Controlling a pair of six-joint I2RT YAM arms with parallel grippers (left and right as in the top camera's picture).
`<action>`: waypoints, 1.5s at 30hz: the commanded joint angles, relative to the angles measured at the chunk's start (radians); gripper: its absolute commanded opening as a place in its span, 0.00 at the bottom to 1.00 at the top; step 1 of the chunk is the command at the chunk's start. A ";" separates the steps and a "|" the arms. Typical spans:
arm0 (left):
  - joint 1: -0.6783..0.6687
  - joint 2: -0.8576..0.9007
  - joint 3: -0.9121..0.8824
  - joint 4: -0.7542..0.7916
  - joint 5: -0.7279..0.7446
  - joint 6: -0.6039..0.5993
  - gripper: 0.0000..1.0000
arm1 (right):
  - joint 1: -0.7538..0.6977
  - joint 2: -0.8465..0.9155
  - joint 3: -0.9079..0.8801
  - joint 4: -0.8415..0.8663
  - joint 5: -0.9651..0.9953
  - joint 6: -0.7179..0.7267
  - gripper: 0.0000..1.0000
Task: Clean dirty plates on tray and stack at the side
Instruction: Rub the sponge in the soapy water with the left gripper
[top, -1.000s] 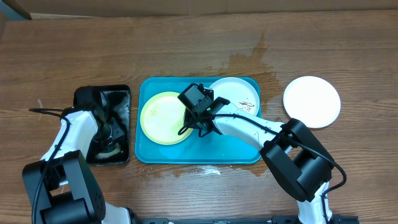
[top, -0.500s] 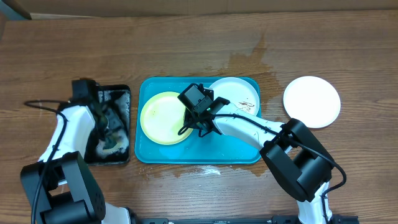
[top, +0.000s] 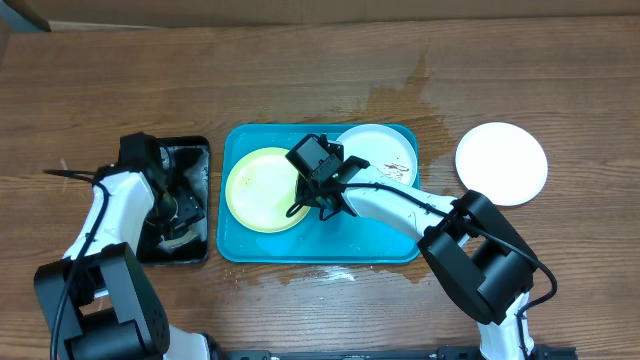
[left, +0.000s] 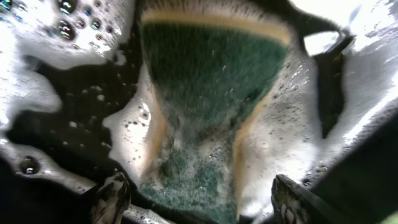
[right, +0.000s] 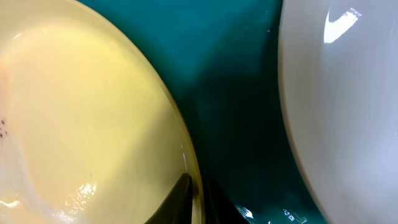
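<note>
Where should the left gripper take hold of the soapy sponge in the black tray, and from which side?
Probably across its pinched waist, one finger on each yellow flank, coming straight down from above. The sponge lies flat, green face up, and the open left gripper straddles that narrow part.

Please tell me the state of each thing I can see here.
left gripper: open above the sponge
right gripper: shut on the yellow plate rim
yellow plate: in the blue tray
dirty white plate: in the blue tray, brown smears
other white plate: on the table, right of the blue tray
sponge: foamy, in the black tray
</note>
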 joint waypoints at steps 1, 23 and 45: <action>-0.006 0.002 -0.053 0.059 -0.013 0.001 0.74 | 0.002 0.037 -0.021 -0.019 0.010 -0.004 0.09; -0.006 0.002 0.127 0.052 -0.020 0.001 0.68 | 0.002 0.037 -0.021 -0.021 0.010 -0.004 0.10; -0.005 0.003 -0.096 0.358 -0.066 0.011 0.06 | 0.002 0.037 -0.021 -0.026 0.010 -0.004 0.10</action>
